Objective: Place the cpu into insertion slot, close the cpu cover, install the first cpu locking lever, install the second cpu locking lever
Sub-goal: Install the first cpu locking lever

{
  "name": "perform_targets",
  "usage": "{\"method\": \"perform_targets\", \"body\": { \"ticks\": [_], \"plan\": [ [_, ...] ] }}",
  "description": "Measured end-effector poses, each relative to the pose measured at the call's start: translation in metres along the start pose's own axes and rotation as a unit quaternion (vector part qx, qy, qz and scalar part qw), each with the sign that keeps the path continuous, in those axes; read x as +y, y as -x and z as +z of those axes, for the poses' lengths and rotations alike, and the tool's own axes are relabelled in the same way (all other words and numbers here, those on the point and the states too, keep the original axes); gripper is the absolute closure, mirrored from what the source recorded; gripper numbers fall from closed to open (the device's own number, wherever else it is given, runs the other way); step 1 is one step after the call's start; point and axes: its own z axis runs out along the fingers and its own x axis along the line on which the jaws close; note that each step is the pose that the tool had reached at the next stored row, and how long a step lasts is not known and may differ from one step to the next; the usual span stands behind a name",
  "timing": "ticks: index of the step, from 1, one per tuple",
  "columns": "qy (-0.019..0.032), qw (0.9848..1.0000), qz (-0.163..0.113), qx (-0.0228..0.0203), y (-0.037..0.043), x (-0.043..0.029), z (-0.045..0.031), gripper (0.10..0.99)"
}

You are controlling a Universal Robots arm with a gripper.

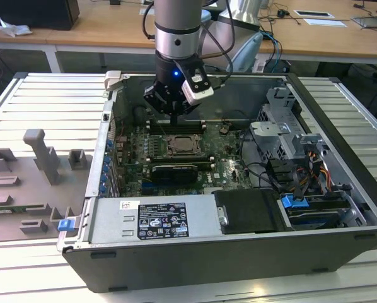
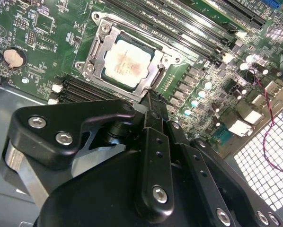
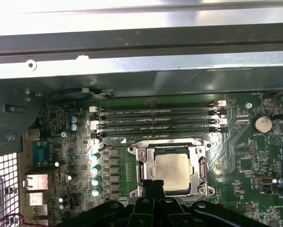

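1. **Hidden or unclear.**
   - In the second wrist view the black body of the jaws blocks the near part of the motherboard (image 2: 47,28) and the nearest edge of the cpu cover (image 2: 95,54).
   - In the first wrist view the picture's edge cuts the jaws off, leaving just their tips.
   - The insertion slot lies hidden beneath chip and frame.
   - A thin locking lever (image 3: 170,140) runs along the socket. Whether it is latched cannot be made out.

2. **Task's thing and jaws.**
   - The cpu (image 3: 172,170) lies flat in the socket, and its pale top shows through the square opening of the cover, which is folded down around it.
   - The jaws are pressed together. Their tips stand just beside one edge of the cover, and whether they touch it cannot be told.
   - In the exterior view the cpu (image 1: 183,146) lies at about 6 o'clock from the jaws, close below them, inside the open computer case (image 1: 340,126).

3. **What each view adds.**
   - The exterior view shows the arm (image 1: 176,31), the slatted worktop (image 1: 24,95) and grey fixtures (image 1: 40,154) at 9 o'clock from the case.
   - The first wrist view shows the long memory slots (image 3: 155,120) and a coin battery (image 3: 262,124).
   - The second wrist view shows faint reddish patches on the top of the cpu (image 2: 128,62).
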Motion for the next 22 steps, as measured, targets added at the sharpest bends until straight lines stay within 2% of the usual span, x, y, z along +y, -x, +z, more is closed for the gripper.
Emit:
{"method": "perform_targets", "body": {
  "ticks": [22],
  "plan": [
    [0.0,1.0,-0.001,-0.0007,-0.0079,-0.0004,0.0,0.98]
  ]
}}
